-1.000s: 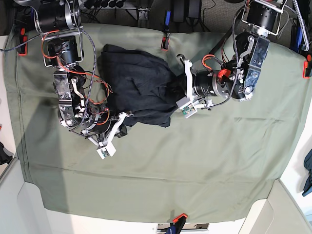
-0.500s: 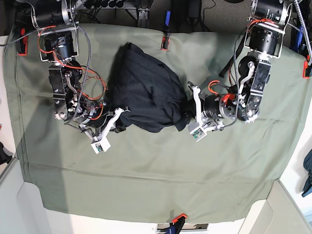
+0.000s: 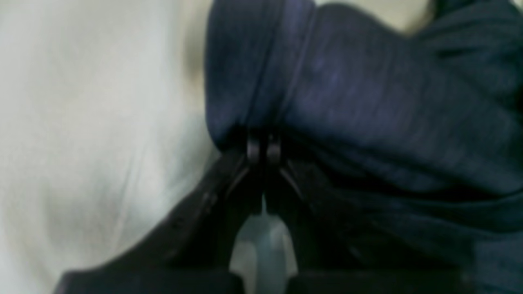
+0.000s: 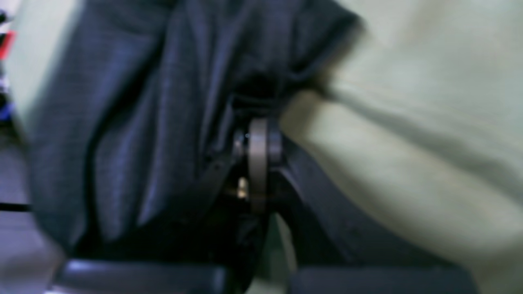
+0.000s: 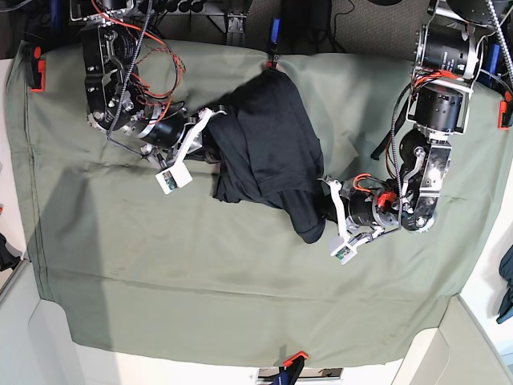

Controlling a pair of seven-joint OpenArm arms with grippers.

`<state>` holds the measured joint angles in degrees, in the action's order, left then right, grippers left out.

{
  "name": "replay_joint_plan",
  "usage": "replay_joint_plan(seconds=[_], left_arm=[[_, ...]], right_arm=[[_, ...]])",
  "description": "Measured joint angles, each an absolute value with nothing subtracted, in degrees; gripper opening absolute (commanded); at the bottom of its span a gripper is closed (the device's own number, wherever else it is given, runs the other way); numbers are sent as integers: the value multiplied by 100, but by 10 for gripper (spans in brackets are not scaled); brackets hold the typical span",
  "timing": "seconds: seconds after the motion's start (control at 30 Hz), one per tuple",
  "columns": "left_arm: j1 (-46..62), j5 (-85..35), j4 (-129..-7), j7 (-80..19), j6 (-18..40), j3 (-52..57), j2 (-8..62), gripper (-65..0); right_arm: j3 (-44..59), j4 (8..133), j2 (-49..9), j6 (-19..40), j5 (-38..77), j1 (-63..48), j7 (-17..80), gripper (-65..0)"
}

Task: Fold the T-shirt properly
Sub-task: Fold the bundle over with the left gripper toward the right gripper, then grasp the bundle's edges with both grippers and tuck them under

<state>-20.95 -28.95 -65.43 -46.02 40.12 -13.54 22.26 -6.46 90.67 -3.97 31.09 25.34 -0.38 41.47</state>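
Note:
The dark T-shirt (image 5: pixel 268 136) lies bunched in a long diagonal heap on the sage-green table cloth (image 5: pixel 240 281), running from the far edge to the middle. My right gripper (image 5: pixel 210 143) is shut on its left edge. My left gripper (image 5: pixel 323 210) is shut on its lower right end. In the left wrist view, the gripper (image 3: pixel 263 149) pinches a fold of the navy fabric (image 3: pixel 367 102). In the right wrist view, the gripper (image 4: pixel 257 143) pinches the fabric (image 4: pixel 135 102) well above the cloth. Sleeves and cuffs are hidden in the folds.
Red clamps hold the table cloth at its edges: far left (image 5: pixel 32 68), far middle (image 5: pixel 271 64), right (image 5: pixel 505 108) and front (image 5: pixel 295 357). A blue cloth scrap (image 5: pixel 506 281) hangs past the right edge. White table rims show at the front corners.
My right gripper has moved toward the far edge with the shirt's left edge. My left gripper has moved toward the front. The shirt has swung and stretched into a diagonal strip.

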Motion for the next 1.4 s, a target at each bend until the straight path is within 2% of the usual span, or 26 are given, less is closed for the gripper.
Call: replay_joint_plan(seconds=[0.17, 0.33, 0.6, 0.77, 0.9, 1.17, 1.3, 1.4], left_arm=[[-1806, -4246, -6737, -5533, 3972, -1354, 2670, -650], [-1013, -5124, -7728, -6139, 3942, -1361, 3326, -650], [-16, -5452, -9507, -6261, 3966, -1350, 4010, -650], [410, -5415, -10431, -6381, 3955, -926, 4281, -650], [587, -5439, -11122, -6261, 3964, -576, 4265, -650], [593, -5035, -10680, -5804, 3966, -530, 3529, -650], [615, -5024, -10204, -5802, 3968, -528, 3199, -650], [722, -5019, -10057, -5774, 3968, -528, 3159, -650]], right_arm=[[-650, 9559, -397, 3111, 2681, -628, 4182, -650], [-644, 9800, -397, 3107, 2571, -908, 4195, -650], [113, 10134, -395, 3009, 2423, -792, 4099, -650], [447, 10388, -395, 2936, 2571, -482, 4056, -650], [231, 10377, -309, 2939, 2858, -327, 4056, -650], [-1500, 9358, 333, 2998, 1428, 495, 3750, -650], [-1833, 8503, 303, 2856, 851, 801, 3730, -650], [-1831, 8342, 82, 2762, 867, 705, 3675, -650]])
